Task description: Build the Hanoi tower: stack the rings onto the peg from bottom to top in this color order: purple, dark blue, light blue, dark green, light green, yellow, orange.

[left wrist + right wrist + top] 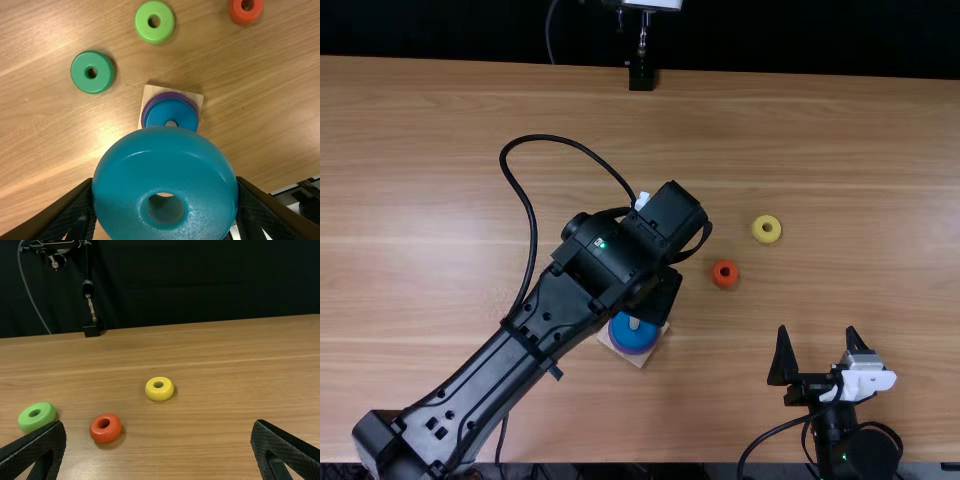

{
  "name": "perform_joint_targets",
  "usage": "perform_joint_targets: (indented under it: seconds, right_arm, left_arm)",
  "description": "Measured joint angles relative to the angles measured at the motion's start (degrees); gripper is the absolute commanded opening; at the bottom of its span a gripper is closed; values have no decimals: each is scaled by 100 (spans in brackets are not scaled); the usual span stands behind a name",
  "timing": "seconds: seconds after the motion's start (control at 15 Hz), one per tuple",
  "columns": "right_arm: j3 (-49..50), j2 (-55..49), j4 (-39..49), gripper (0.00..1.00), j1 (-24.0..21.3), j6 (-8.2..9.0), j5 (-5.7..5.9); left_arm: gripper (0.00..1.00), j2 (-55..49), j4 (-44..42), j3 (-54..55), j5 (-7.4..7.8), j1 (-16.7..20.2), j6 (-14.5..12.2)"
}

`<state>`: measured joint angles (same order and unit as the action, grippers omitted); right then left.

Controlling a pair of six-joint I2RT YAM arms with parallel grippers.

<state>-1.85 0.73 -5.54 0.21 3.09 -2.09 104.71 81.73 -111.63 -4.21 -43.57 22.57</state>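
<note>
Hanoi tower building is at its third ring, as I judge it: on the square wooden base (150, 92), the purple ring (170, 94) lies lowest with the dark blue ring (172, 109) on it, and the tip of the peg (171, 123) pokes through, just past the left fingertips. The left gripper (165, 192) has its two fingers parted by the width of the light blue ring (165, 177), pinching it by opposite sides, its hole facing the wrist camera. Next, that hole probably needs bringing over the peg, the ring kept level, then lowering until it seats on the dark blue one before the fingers spread; let go off-centre, it could catch on the tip and tilt. Farther out ahead of those fingers wait the dark green ring (80, 72) and the light green ring (142, 22). The left arm (560, 310) slants in from its base toward the middle of the table (880, 180), its wrist bent down above the stack. The right gripper (817, 335) stands well apart from the tower, fingers wide and nothing between them; ahead of its fingertips sit the orange ring (105, 435) and, farther off, the yellow ring (159, 394).
</note>
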Motion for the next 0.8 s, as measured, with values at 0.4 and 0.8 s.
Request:
perform_joint_targets:
  seconds: [0.4, 0.8]
  right_arm:
    - [0, 0, 0, 100, 0, 0, 0]
    - [0, 0, -2, 100, 0, 2, -2]
  left_arm:
    - [0, 101, 0, 0, -2, -111, 17]
    - [0, 105, -2, 116, 0, -181, 17]
